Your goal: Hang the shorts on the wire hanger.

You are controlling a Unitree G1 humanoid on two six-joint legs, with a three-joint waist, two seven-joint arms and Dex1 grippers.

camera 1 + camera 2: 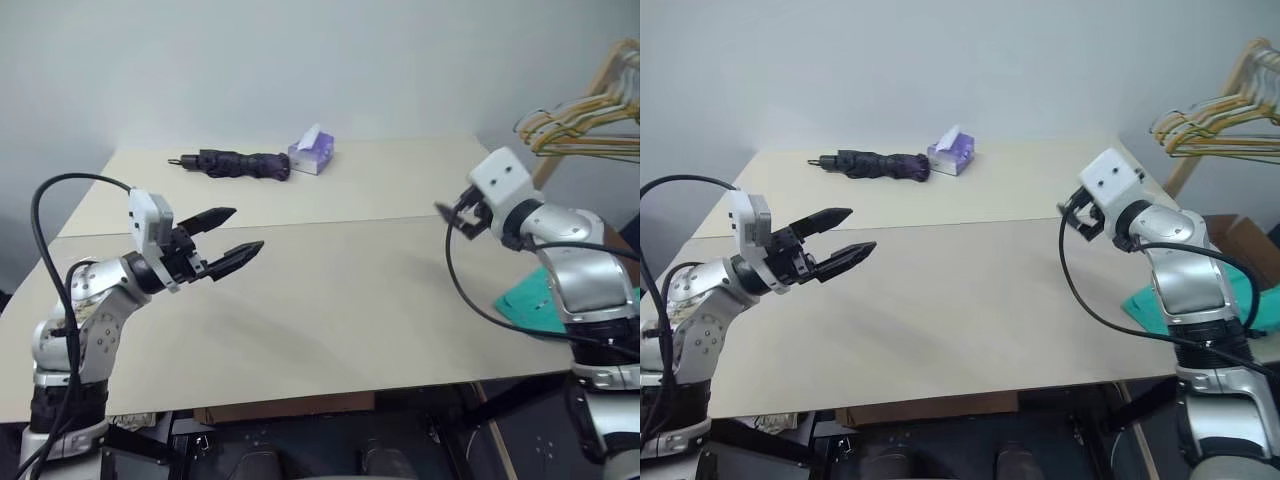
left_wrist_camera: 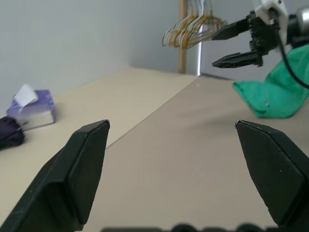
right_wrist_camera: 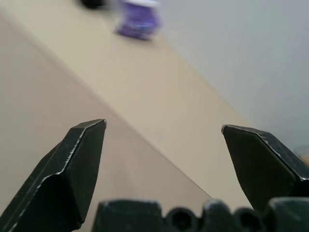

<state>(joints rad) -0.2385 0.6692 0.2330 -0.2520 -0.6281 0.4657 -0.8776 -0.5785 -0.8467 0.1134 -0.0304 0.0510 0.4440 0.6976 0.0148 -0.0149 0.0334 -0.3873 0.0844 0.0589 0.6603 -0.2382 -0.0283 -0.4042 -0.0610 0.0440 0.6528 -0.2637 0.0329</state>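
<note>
The teal-green shorts (image 1: 522, 300) lie bunched at the table's right edge, partly behind my right arm; they also show in the left wrist view as shorts (image 2: 275, 94). My right gripper (image 2: 213, 50) hovers open above the table just left of the shorts, with nothing between its fingers (image 3: 79, 159). Over the table's left side my left gripper (image 1: 246, 229) stands open and empty, pointing toward the right. The wire hangers are in view at the far right.
A dark folded umbrella (image 1: 245, 163) and a purple tissue box (image 1: 312, 153) lie at the back of the beige table (image 1: 330, 300). A bunch of yellow, green and pale hangers (image 1: 585, 120) hangs on a wooden stand at the far right.
</note>
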